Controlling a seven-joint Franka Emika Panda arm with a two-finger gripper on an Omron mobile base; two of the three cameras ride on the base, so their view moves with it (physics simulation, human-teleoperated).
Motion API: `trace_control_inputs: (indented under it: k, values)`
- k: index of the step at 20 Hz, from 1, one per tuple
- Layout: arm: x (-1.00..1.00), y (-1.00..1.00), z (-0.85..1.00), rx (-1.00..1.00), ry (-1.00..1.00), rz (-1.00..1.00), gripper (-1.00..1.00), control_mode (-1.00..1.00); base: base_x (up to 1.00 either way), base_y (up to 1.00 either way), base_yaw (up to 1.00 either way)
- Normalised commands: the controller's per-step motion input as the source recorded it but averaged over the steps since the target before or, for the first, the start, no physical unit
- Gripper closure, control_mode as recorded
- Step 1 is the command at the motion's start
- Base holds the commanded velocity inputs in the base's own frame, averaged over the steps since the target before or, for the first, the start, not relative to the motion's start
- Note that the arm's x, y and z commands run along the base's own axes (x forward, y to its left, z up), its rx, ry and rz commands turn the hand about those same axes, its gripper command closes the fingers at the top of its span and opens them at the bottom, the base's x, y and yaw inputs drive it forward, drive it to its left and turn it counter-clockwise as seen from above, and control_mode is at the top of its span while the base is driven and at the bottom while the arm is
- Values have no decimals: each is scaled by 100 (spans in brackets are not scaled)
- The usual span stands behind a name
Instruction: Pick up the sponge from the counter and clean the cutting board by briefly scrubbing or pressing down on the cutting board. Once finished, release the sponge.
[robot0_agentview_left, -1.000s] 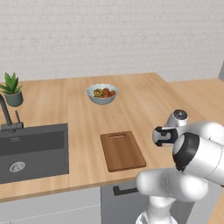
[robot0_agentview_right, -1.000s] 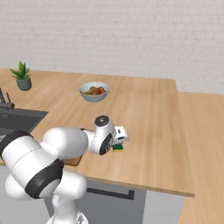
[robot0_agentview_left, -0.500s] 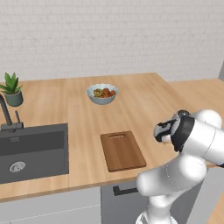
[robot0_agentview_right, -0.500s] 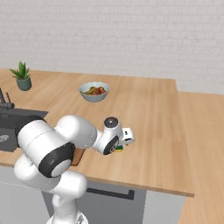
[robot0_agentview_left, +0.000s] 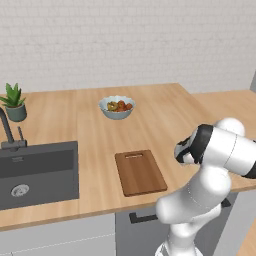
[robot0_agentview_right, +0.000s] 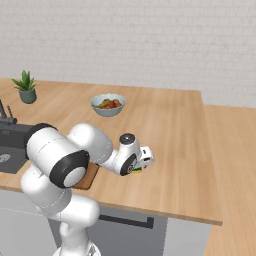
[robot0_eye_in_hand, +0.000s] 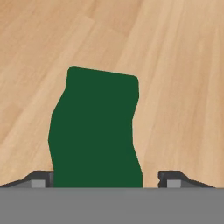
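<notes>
The sponge (robot0_eye_in_hand: 94, 131) lies on the light wood counter (robot0_eye_in_hand: 183, 65), its dark green top facing the hand camera. My gripper (robot0_eye_in_hand: 105, 180) is low over it and open. The left fingertip (robot0_eye_in_hand: 41, 179) sits at the sponge's edge and the right fingertip (robot0_eye_in_hand: 175, 179) stands a little clear of it. From the right base camera the gripper (robot0_agentview_right: 144, 161) points down near the counter's front edge, with a sliver of the sponge (robot0_agentview_right: 136, 170) under it. The reddish-brown cutting board (robot0_agentview_left: 140, 172) lies to the gripper's left, apart from the sponge.
A white bowl of fruit (robot0_agentview_left: 116, 106) stands further back on the counter. The dark sink (robot0_agentview_left: 37, 172) with its tap and a potted plant (robot0_agentview_left: 15, 102) are at the left. The counter's front edge (robot0_agentview_right: 165, 212) runs close in front of the sponge.
The arm has folded and its elbow has swung round. The hand has shifted slightly right and settled over the sponge. The sponge and the board have not moved.
</notes>
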Motion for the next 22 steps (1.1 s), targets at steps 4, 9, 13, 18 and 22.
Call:
trace_control_inputs:
  k: [4,9,13,18,22]
  values:
    - [0,0,-19,-1,0,0,100,-100,0,0,0]
    - [0,0,-8,0,0,0,100,-100,0,0,0]
    - [-9,4,7,0,0,0,100,-100,0,0,0]
    - [-24,40,36,0,0,2,100,-100,0,0,0]
    - [-35,68,42,0,0,3,100,-100,0,0,0]
